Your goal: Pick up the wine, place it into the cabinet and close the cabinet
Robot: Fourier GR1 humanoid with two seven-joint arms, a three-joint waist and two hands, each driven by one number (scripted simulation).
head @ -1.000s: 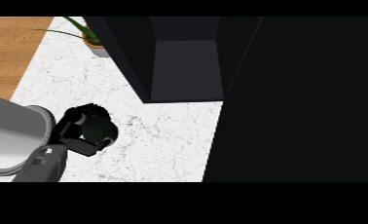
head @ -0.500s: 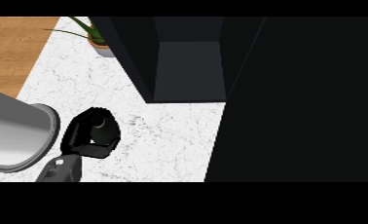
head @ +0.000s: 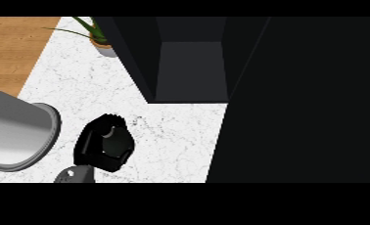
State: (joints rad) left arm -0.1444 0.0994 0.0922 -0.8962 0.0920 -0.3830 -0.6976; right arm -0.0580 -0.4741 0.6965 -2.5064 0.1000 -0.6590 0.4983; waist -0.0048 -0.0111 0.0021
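left hand (head: pixel 105 143) low on the white counter (head: pixel 173 136), fingers curled, nothing seen in it | right hand out of view | wine not visible (maybe hidden) | cabinet (head: pixel 189 67) open | risk: shutting it empty

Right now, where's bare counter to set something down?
Free: white counter between the potted plant, the cabinet and the left hand; also a narrower strip between that hand and the dark panel. Crowded lower left: grey forearm.
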